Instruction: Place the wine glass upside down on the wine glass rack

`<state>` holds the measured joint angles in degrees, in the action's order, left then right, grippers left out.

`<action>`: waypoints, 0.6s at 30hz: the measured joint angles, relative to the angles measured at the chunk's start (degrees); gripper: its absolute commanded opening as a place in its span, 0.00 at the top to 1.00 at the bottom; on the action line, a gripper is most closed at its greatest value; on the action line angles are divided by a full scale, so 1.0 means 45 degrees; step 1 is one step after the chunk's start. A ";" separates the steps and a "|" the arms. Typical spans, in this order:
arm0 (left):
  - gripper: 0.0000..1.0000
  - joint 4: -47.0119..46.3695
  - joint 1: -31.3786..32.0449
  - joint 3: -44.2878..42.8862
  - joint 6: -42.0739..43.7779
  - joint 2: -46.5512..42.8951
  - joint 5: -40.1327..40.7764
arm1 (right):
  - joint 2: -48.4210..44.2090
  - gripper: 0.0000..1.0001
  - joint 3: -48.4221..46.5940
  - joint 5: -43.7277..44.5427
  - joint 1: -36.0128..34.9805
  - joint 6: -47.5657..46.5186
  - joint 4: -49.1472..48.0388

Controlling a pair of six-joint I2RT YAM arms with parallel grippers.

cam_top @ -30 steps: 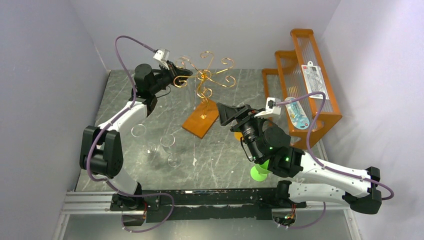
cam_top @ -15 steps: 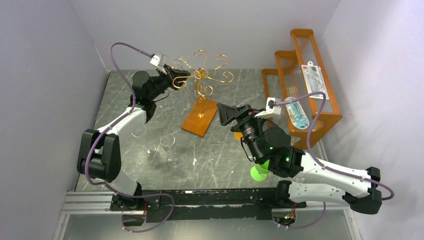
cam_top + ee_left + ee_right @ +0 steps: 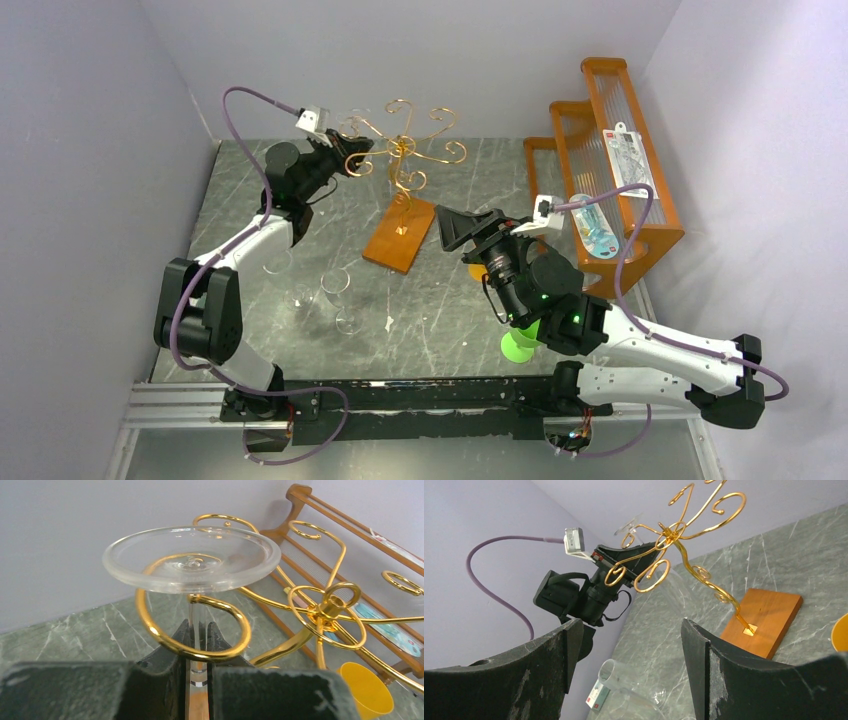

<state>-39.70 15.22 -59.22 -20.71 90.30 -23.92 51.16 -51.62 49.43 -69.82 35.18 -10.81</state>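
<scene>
The wine glass [image 3: 192,560] is upside down, its round foot on top. Its stem runs down through a curled scroll arm [image 3: 200,647] of the copper-gold wine glass rack [image 3: 402,160]. My left gripper [image 3: 198,630] is shut on the stem just under that curl, and the bowl is hidden below the fingers. In the top view the left gripper [image 3: 338,155] is at the rack's left arm, raised above the table. The rack's wooden base [image 3: 400,235] lies at mid table. My right gripper [image 3: 462,228] is open and empty, right of the base.
Two more clear glasses [image 3: 335,285] are on the table at front left. An orange stepped wooden shelf [image 3: 610,160] holding packets stands at the right. A yellow cup [image 3: 365,695] and a green object [image 3: 518,345] are near the right arm. Walls close in on three sides.
My left gripper has moved a little to the left with the glass. The rack's top has shifted left with it, and its base has slid slightly. The right arm has not moved.
</scene>
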 measured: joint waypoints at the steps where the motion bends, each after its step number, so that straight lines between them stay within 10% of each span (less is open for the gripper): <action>1: 0.95 0.0000 0.0000 0.0010 0.0053 0.0000 0.0131 | 0.0000 0.24 0.0000 -0.0005 0.0000 0.0000 0.0000; 18: 0.95 -0.1039 -0.0005 0.1326 0.0991 -0.0840 0.0913 | 0.0029 0.24 0.0000 -0.0092 0.0000 0.0102 0.0005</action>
<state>-44.38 15.20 -53.25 -16.25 86.52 -19.81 51.29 -51.62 49.01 -69.82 35.64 -10.79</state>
